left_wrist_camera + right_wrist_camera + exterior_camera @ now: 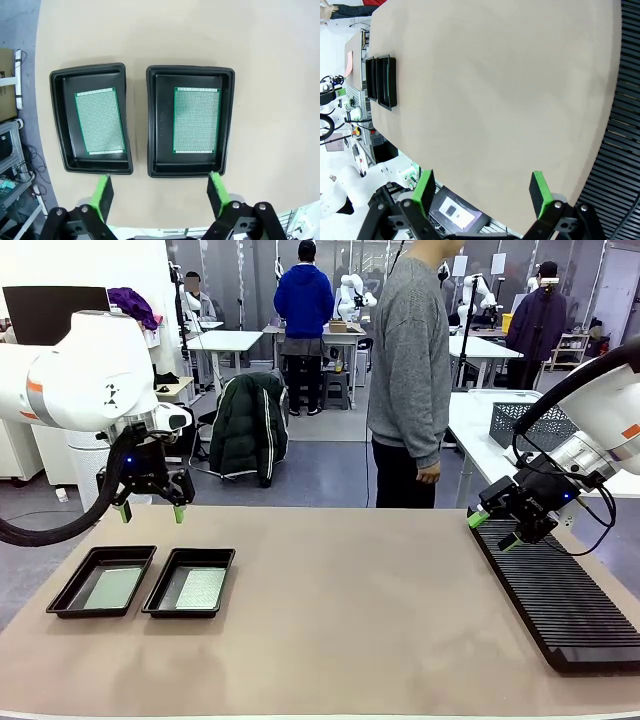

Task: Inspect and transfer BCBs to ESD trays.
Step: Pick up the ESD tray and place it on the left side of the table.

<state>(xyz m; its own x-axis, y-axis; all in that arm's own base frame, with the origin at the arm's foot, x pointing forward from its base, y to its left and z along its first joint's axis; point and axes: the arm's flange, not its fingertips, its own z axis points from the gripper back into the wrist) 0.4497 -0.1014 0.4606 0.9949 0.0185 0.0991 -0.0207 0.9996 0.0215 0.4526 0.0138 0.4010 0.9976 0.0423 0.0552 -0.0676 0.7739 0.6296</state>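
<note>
Two black ESD trays sit side by side at the table's left, the outer one (66,599) (62,115) and the inner one (163,597) (227,120). A green BCB lies flat in each: one (112,587) (100,121) in the outer tray, another (201,588) (196,120) in the inner. My left gripper (150,510) (160,192) hangs open above and behind the trays, holding nothing. My right gripper (494,531) (482,187) is open and empty above the far end of the slotted rack at the right.
A long black ribbed rack (560,595) (620,135) lies along the table's right side. A person in a grey sweater (408,370) stands at the far edge. A grey mesh basket (530,425) rests on a white table behind.
</note>
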